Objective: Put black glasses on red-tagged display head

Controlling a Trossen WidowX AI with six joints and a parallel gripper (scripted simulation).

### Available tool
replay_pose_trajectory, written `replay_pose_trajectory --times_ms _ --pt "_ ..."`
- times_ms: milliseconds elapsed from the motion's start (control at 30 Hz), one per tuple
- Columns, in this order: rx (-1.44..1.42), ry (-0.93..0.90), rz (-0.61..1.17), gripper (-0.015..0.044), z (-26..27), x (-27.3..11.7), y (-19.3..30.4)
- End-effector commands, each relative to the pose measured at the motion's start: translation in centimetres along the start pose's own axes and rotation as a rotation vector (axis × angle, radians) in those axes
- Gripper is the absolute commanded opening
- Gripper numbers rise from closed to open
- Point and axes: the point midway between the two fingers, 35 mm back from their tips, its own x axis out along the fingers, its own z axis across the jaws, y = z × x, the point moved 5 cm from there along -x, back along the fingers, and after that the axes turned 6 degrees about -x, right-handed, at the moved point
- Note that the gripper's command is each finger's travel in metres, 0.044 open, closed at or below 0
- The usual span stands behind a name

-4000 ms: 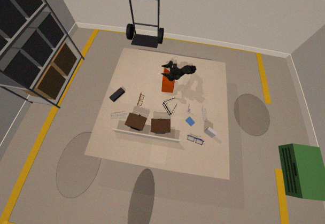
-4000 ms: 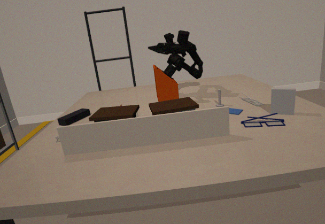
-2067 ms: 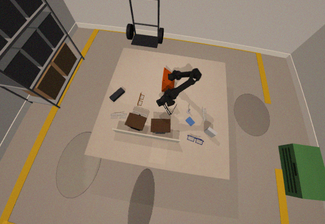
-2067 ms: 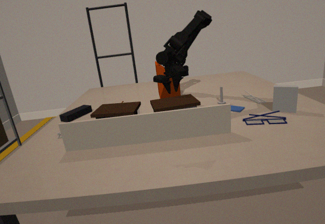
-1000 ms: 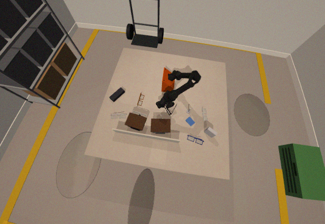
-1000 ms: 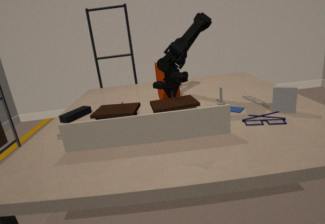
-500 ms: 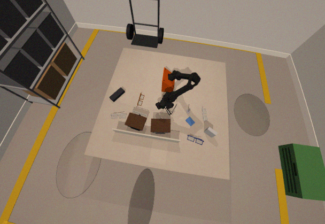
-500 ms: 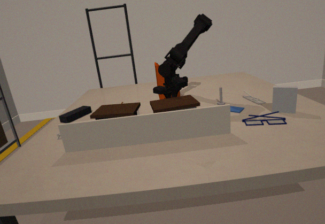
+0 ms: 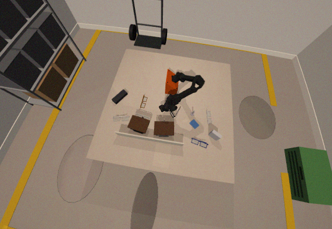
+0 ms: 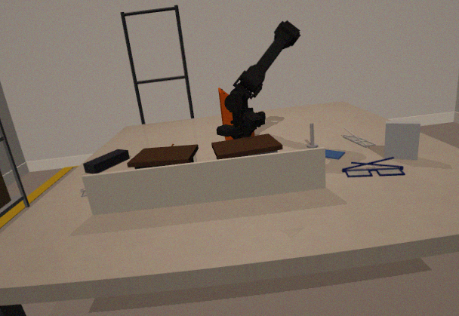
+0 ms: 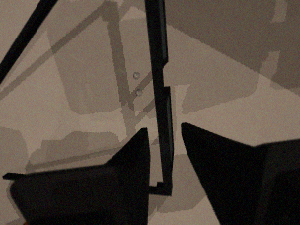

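The black glasses [image 9: 173, 116] [image 11: 164, 104] are near the right-hand head in the top view. In the wrist view their front frame runs nearly upright, with one temple at the upper left and part of another beside the left finger. My gripper [image 9: 170, 110] [image 11: 164, 131] is open, its fingertips either side of the frame's lower part, with gaps showing on both sides. Two display heads with brown tops stand side by side, the left one [image 9: 139, 123] [image 10: 164, 155] turned and the right one [image 9: 164, 128] [image 10: 247, 145] straighter. I cannot make out the red tag; the faces are hidden.
A low pale wall [image 9: 150, 138] [image 10: 207, 185] stands in front of the heads. Blue glasses [image 9: 199, 142] [image 10: 374, 172], a grey block [image 9: 215, 134] [image 10: 402, 141], a blue pad [image 9: 194, 123] and a small post [image 10: 312, 135] are to the right. Brown glasses [image 9: 143, 101] and a dark case [image 9: 119, 96] are left.
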Motion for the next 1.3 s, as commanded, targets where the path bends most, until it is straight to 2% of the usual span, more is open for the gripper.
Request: replay_pose_trajectory --times_ms 0,167,767,933,1267 --pt "0.006 -0.003 -0.002 0.012 0.3 0.1 0.0" --pt "0.006 -0.003 -0.002 0.012 0.6 0.1 0.0" --pt "-0.001 0.0 -0.001 0.0 0.3 0.0 -0.1" --pt "0.0 0.0 0.0 0.0 0.2 -0.1 -0.1" --pt "0.004 0.006 0.004 0.0 -0.2 -5.2 0.0"
